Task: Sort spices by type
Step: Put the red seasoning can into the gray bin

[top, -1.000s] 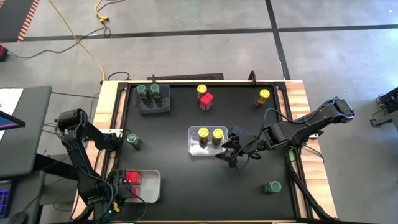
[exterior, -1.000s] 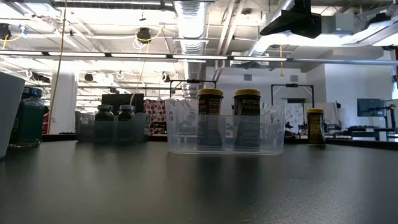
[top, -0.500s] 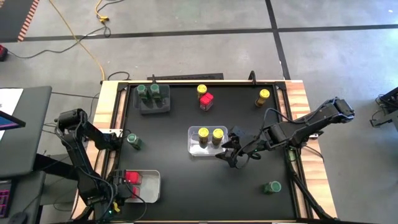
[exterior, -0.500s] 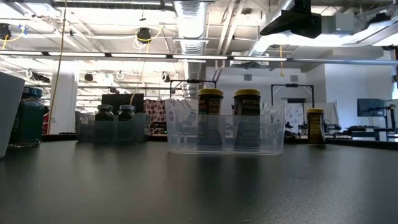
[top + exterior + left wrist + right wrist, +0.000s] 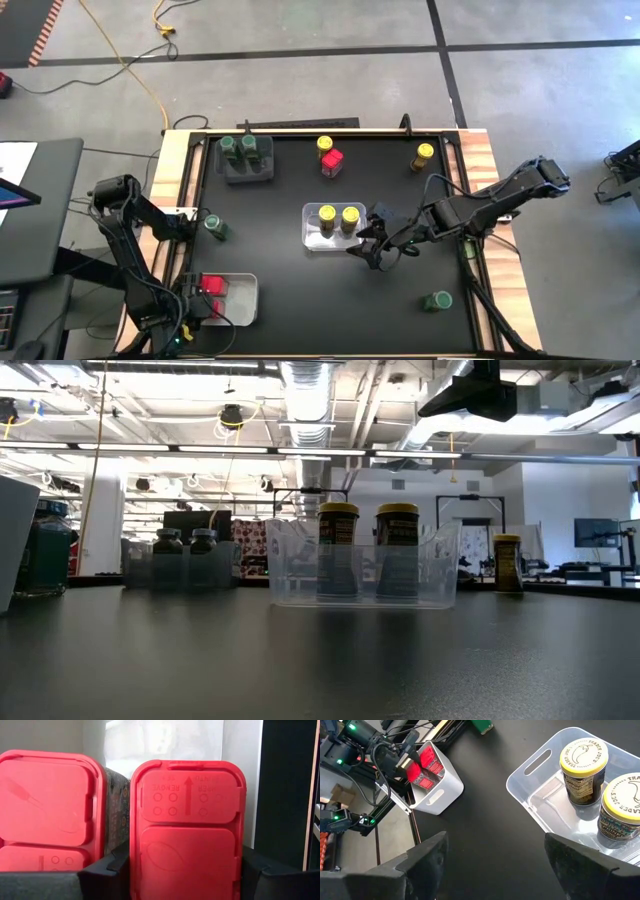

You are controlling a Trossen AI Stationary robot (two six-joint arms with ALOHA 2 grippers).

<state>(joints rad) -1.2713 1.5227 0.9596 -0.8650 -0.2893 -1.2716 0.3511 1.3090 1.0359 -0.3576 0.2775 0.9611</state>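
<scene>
At the table's near left, my left gripper (image 5: 205, 293) reaches down into a white bin (image 5: 240, 300) and is shut on a red-topped spice jar (image 5: 187, 835). A second red-topped jar (image 5: 50, 810) stands beside it in the bin. My right gripper (image 5: 372, 250) hovers open at mid-table. It is just right of a clear bin (image 5: 312, 238) that holds two yellow-lidded jars (image 5: 582, 770). Nothing is between its fingers (image 5: 427, 855). My left gripper pinches the red-topped jar by two opposite sides (image 5: 134, 870), one finger (image 5: 107, 875) on each. The fingers come steeply from above. The jar stands upright inside the white bin; whether its bottom rests there is hidden.
Two green-lidded jars stand in a grey bin (image 5: 247, 160) at the far left. Loose on the table are a yellow-lidded jar (image 5: 325, 145) beside a red-topped one (image 5: 332, 162), another yellow-lidded jar (image 5: 424, 153), and green-lidded jars at the left (image 5: 215, 225) and near right (image 5: 438, 300).
</scene>
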